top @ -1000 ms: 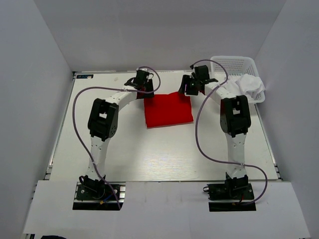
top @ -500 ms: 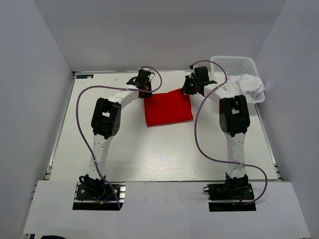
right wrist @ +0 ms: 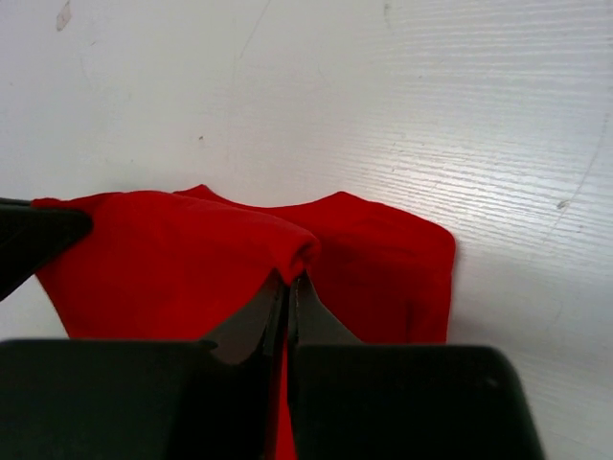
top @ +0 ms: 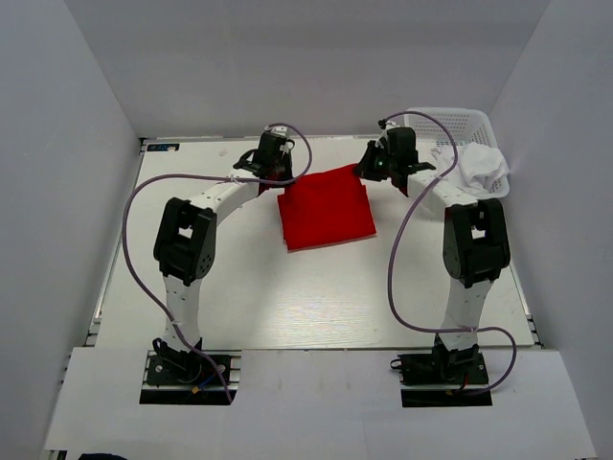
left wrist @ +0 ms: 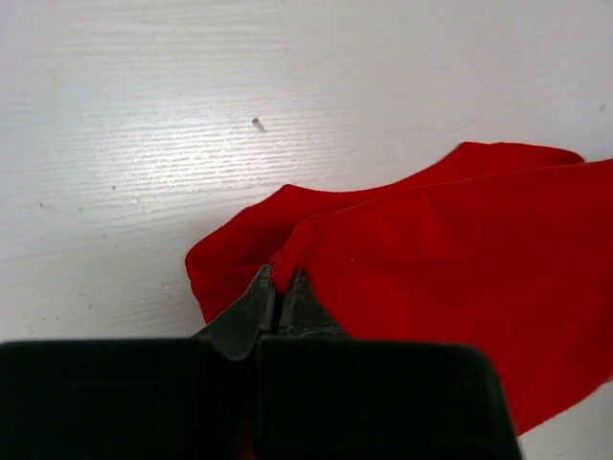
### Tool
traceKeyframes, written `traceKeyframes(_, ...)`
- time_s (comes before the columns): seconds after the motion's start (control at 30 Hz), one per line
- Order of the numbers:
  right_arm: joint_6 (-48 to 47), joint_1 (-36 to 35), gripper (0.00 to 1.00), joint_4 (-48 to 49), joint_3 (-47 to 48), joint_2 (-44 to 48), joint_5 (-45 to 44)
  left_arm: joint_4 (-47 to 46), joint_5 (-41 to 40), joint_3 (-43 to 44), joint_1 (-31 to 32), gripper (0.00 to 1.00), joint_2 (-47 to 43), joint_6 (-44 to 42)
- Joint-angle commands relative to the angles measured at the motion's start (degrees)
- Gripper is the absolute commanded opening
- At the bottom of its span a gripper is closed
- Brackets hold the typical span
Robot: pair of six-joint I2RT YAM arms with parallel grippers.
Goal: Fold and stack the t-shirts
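My left gripper [left wrist: 281, 287] and right gripper [right wrist: 288, 287] each pinch a far corner of a folded red t-shirt [top: 326, 206] on a white counter [top: 287, 297].
Both grippers are pressed together on raised folds of red cloth; the shirt lies mid-counter, toward the far edge. The counter shows faint wood grain and a few dark specks, and plain pale grey walls [top: 287, 67] box it in. At the far right corner, a white t-shirt [top: 476, 168] spills over a white mesh basket [top: 445, 115].

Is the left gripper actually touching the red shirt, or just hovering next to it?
Touching. The left wrist view shows the left gripper shut on a raised fold of the red t-shirt, with the cloth pinched between its tips.
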State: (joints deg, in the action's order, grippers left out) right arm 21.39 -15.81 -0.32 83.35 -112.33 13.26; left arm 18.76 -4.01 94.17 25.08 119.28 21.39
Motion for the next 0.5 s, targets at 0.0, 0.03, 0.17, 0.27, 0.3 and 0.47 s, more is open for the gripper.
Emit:
traceKeyframes(0.0,2.68,0.78,0.0,2.17,-1.0,1.59,-4.89,-2.68,1.9,-0.74,-0.12,0.0,-4.24,-0.64)
traceKeyframes(0.03,3.3,1.31,0.0,1.9,-1.08,1.5,-5.69,-2.68,2.42,-0.74,-0.12,0.0,-4.24,-0.64)
traceKeyframes(0.17,3.49,2.28,0.0,0.41,2.5,-3.12,-7.1,-0.85,0.33,2.41,-0.12,0.0,-0.11,-0.64)
traceKeyframes(0.27,1.73,2.45,0.0,-6.25,9.18,-9.54,-8.32,1.18,-4.06,6.28,-0.12,0.0,4.54,-0.03)
traceKeyframes(0.3,1.03,2.54,0.0,-6.8,12.68,-10.96,-8.42,1.88,-5.73,8.2,-0.12,0.0,5.77,-0.03)
traceKeyframes(0.47,-0.9,2.63,0.34,-10.04,20.52,-18.97,-4.65,7.15,-8.81,18.82,-1.79,0.17,15.18,0.59)
